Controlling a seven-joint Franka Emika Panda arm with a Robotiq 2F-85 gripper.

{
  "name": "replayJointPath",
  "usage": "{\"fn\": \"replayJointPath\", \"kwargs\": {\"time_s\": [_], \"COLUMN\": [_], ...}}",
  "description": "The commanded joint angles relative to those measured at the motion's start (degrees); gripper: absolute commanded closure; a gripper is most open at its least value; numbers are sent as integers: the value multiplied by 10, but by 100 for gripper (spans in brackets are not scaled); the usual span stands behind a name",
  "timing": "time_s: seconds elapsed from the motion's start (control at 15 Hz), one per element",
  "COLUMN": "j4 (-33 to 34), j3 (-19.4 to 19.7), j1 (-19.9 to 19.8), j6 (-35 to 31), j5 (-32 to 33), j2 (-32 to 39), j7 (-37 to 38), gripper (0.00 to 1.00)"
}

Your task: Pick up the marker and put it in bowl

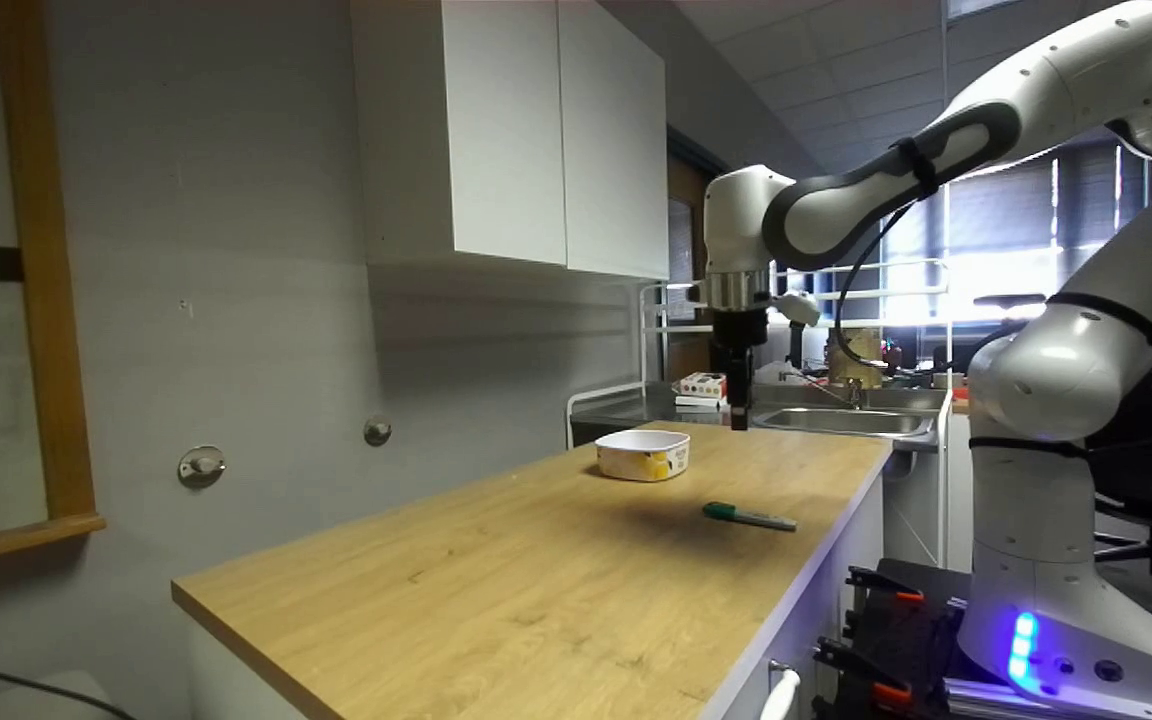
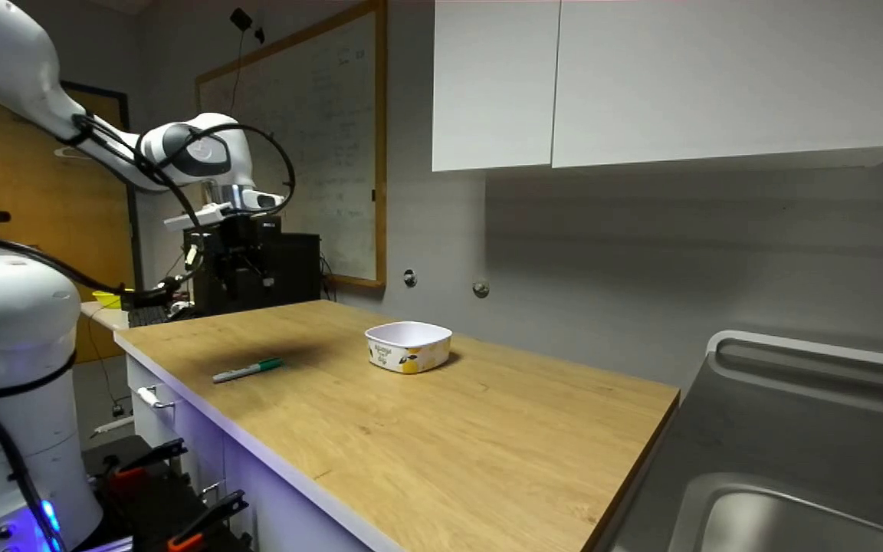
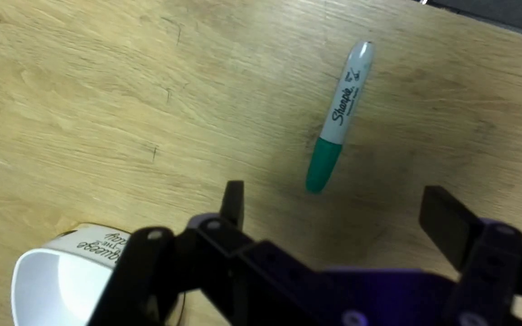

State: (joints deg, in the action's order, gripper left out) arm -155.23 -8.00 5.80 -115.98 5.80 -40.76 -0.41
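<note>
Beneath the claw (image 3: 335,199) spreads one countertop (image 1: 496,580), flat and wood-grained, flecked with fine dark nicks. Above the claw bends one arm (image 1: 1066,375), smooth and white, its links rounded and tubular. The claw itself is black and blocky, released, its two fingers standing well apart. Below it and off to one side sits one bowl (image 2: 409,355), upright, square with softened corners, smooth white inside, its outer wall printed with yellow motifs and dark lettering. Also below the claw, apart from both fingers, one marker (image 3: 341,115) lies flat on the countertop: a slim rod with a grey barrel, its green cap toward the claw in the wrist view.
</note>
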Motion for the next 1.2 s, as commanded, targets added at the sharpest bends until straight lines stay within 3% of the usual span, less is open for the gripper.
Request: {"fn": "replayJointPath", "kwargs": {"time_s": [0.0,0.6,1.07,1.13], "j4": [-4,-15,-13,-15], "j3": [25,47,52,50], "j1": [-24,-28,-29,-29], "j6": [-59,-148,-160,-166], "j5": [31,8,-7,-4], "j2": [83,233,284,286], "j7": [-14,-16,-14,-11], "gripper": [0,0,0,25]}}
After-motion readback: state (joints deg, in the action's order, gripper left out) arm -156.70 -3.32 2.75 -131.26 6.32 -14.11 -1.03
